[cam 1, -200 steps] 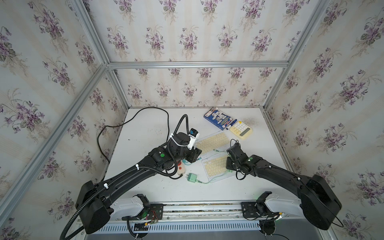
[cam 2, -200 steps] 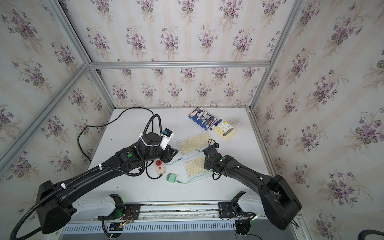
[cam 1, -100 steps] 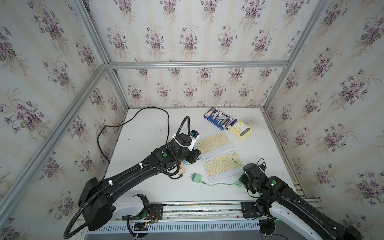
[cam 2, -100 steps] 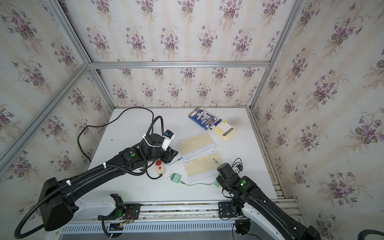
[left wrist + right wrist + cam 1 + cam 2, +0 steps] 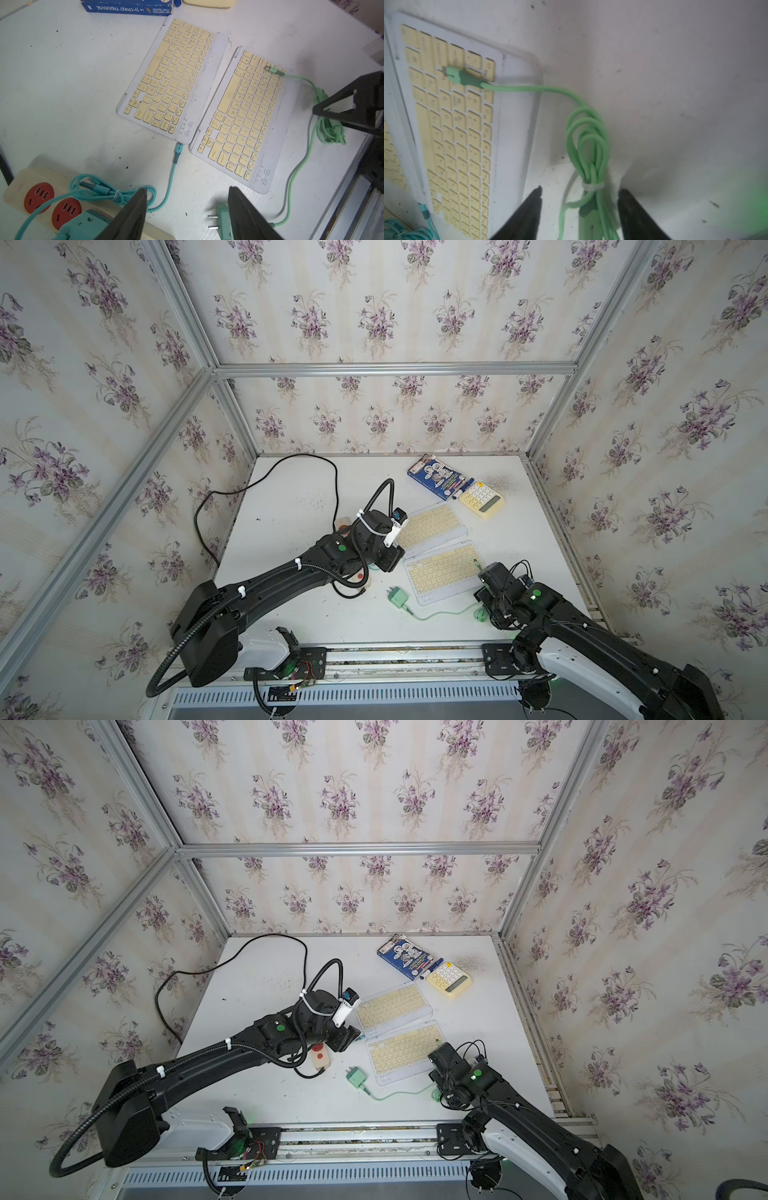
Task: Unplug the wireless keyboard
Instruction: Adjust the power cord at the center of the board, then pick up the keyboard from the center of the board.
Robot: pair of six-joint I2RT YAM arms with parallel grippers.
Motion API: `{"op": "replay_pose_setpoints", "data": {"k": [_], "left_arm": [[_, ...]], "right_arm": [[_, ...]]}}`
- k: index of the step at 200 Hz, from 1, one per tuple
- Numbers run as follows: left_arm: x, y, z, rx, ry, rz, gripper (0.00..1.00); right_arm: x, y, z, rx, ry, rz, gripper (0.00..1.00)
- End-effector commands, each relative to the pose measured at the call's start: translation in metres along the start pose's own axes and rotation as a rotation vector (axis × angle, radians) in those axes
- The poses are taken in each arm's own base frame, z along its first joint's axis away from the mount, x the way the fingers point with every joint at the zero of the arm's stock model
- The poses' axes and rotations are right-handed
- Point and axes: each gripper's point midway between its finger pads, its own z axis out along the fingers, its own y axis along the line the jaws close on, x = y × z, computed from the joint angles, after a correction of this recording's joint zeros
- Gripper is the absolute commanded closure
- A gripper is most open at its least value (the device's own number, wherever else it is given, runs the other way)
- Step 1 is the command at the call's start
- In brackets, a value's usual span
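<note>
Lying loose on the keys of the nearer keyboard (image 5: 247, 116), the green plug (image 5: 274, 70) is out of any socket, near that keyboard's far right corner. This keyboard sits at the front right of the table (image 5: 291, 497), side by side with a second keyboard (image 5: 174, 76) just behind it. From the plug the green cable (image 5: 529, 88) runs off the keyboard's edge into a tied bundle (image 5: 587, 145) on the table, then on along the front to a green charger (image 5: 398, 597) that lies unplugged, prongs bare.

The right gripper (image 5: 581, 188) is low over the bundle with its fingers spread wide on either side of it, pinching nothing.

The second keyboard has a teal plug (image 5: 178, 152) seated in its near left corner. Its teal cable (image 5: 166, 197) loops back to a teal charger (image 5: 83, 224) in a cream power strip (image 5: 20, 187) with red sockets. The left gripper (image 5: 188, 188) hangs above this stretch of table, fingers spread, nothing between them.

Behind the keyboards lie a blue book (image 5: 436, 477) and a yellow calculator (image 5: 482, 499), with a blue marker between them.
</note>
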Motion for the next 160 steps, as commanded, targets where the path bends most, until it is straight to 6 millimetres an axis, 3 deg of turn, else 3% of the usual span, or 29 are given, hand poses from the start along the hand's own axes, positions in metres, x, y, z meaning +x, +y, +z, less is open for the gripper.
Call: {"op": "replay_pose_setpoints", "data": {"k": [1, 39, 85, 123, 160], "left_arm": [[0.002, -0.004, 0.011, 0.022, 0.027, 0.021, 0.41], [0.025, -0.007, 0.045, 0.038, 0.137, -0.008, 0.44], [0.048, 0.004, 0.072, 0.013, 0.235, -0.051, 0.44], [0.065, 0.016, 0.081, -0.033, 0.302, -0.075, 0.44], [0.077, 0.02, 0.087, -0.045, 0.35, -0.093, 0.44]], "right_arm": [[-0.016, 0.019, -0.021, -0.048, -0.074, -0.012, 0.01], [-0.035, 0.058, -0.063, -0.162, -0.159, -0.056, 0.01], [-0.03, 0.132, -0.083, -0.389, -0.184, -0.292, 0.03], [-0.004, 0.187, -0.077, -0.509, -0.129, -0.558, 0.06], [0.006, 0.202, -0.058, -0.538, -0.11, -0.605, 0.1]]}}
